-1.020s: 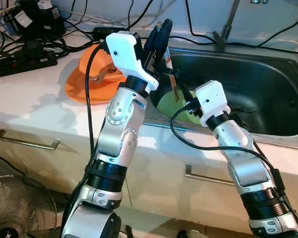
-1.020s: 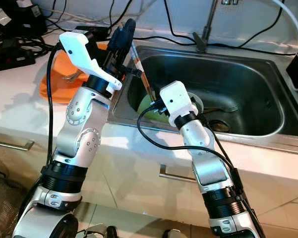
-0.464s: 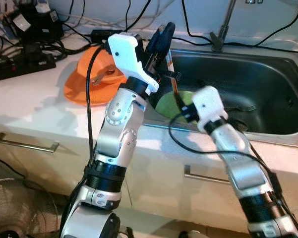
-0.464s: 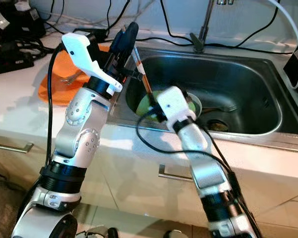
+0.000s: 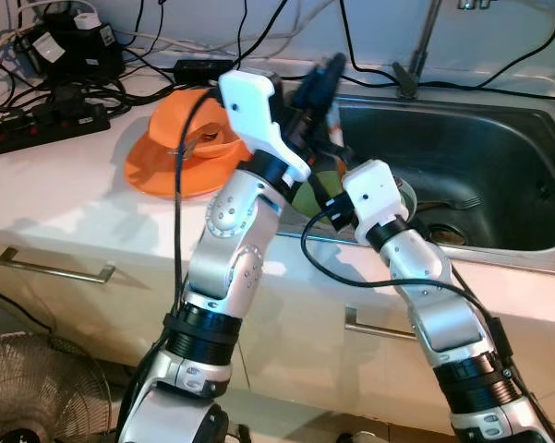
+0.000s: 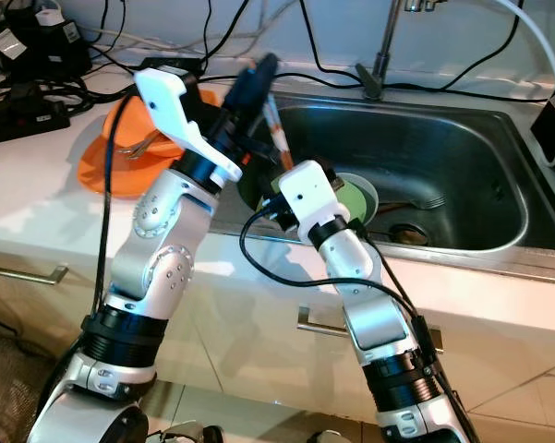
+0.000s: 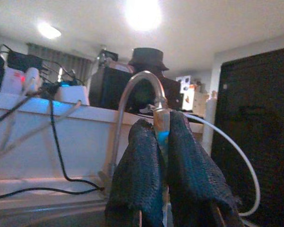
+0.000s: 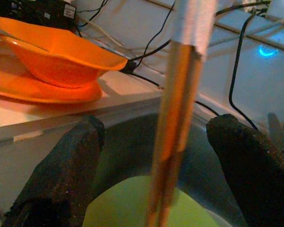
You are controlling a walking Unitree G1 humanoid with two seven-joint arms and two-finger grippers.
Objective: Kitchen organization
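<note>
Closer now, right gripper (image 8: 156, 156) spreads wide around slim wooden chopsticks (image 8: 177, 118) pinched in raised left gripper (image 7: 161, 142).

No legible text — anywhere.

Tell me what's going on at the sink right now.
The left gripper is shut on a pair of chopsticks, holding them over the sink's left edge. The right gripper is open, its fingers on either side of the chopsticks, apparently for a handover. A green plate lies in the sink; an orange bowl sits on the counter.
</note>
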